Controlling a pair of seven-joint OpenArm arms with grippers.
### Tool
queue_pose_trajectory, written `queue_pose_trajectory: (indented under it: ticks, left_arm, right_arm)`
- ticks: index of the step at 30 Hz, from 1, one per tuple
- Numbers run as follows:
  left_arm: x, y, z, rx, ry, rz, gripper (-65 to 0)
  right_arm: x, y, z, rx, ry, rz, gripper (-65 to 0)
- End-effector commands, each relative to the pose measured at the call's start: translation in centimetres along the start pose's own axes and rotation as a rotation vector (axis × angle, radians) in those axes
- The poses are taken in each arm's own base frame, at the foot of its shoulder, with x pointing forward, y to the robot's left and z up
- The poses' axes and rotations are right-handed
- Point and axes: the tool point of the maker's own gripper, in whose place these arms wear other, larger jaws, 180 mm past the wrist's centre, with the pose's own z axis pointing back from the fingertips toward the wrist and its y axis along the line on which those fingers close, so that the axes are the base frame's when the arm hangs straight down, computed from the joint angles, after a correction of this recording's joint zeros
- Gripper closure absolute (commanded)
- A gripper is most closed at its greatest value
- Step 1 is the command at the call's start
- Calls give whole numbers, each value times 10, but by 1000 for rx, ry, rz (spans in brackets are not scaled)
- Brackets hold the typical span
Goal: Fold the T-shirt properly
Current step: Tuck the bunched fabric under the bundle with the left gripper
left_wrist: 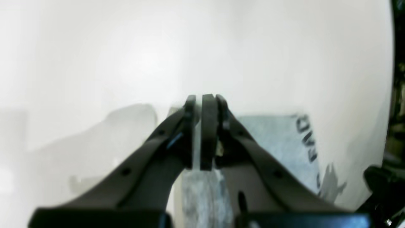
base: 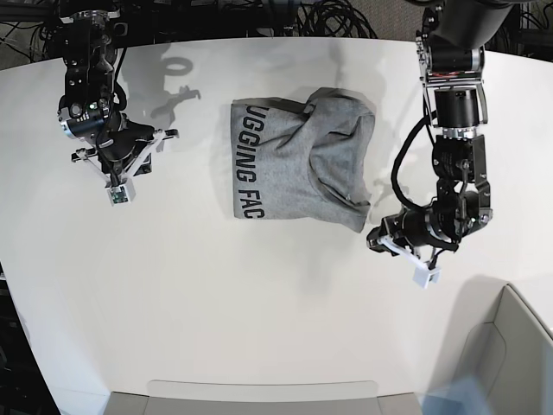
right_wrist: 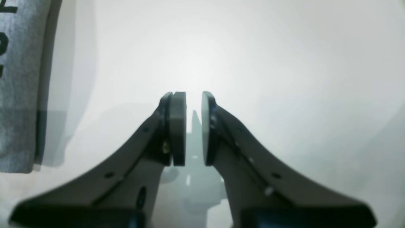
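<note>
The right gripper, slightly spread, hangs over the white table. Partly folded, the T-shirt lies mid-table. Near its right edge, the left gripper is shut.

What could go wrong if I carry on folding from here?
The light-grey cotton T-shirt has its right-hand flap lying crooked, so another fold might lock in a slanted edge. Its far end is bunched and could leave a lump. The black left gripper stands shut beyond the shirt's edge; unless opened first, it may miss the fabric.
</note>
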Motion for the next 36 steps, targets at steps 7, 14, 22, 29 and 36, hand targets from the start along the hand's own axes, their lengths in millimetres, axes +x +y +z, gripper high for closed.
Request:
queue_pose_trajectory:
  ticks: [7,14,22,29,36]
  left_arm:
    - [21,2,23,15,1,-50,-34]
    - [-17,-55,65,-74,5,-257,-34]
    - [-113,-114,84,-269,140,-571,-30]
    - [-190,-123,66,-275,339,-713,-29]
    - [-229,-101,44,-123,436,-881,-29]
  right_arm:
    - [11,-3,4,-6,-40,12,-82]
    - [13,-3,4,-7,-47,12,-82]
    - [21,-4,4,-7,-64,12,-82]
    - [16,9,1,22,-47,36,-82]
    - [10,12,1,28,-34,38,-82]
